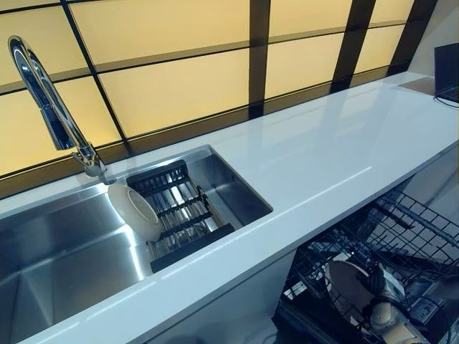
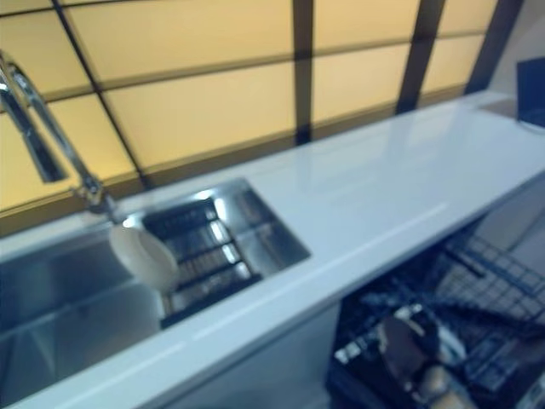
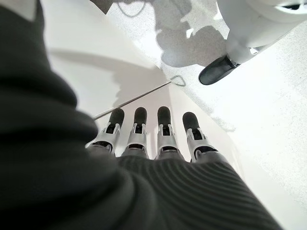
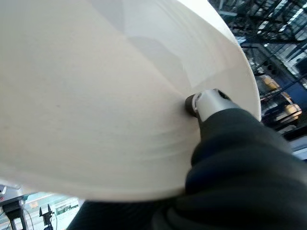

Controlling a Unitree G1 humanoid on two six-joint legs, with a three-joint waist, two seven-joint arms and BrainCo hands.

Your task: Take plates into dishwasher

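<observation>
Right wrist view is showing the right hand [image 4: 211, 108] pinching a round cream plate [image 4: 105, 96], thumb pressing its face, down at the dark wire dishwasher rack [image 1: 401, 236] below the glossy white countertop [image 1: 323, 150]. Left hand [image 3: 153, 143] is hanging with fingers straight beside a white cabinet panel [image 3: 91, 72]. Farther off, another cream plate [image 1: 134, 211] is leaning on the black drying rack [image 1: 183, 215] inside the stainless steel sink [image 1: 64, 251].

Bare counter [image 1: 337, 150] — wire dishwasher rack [image 1: 401, 236] crowding below
</observation>
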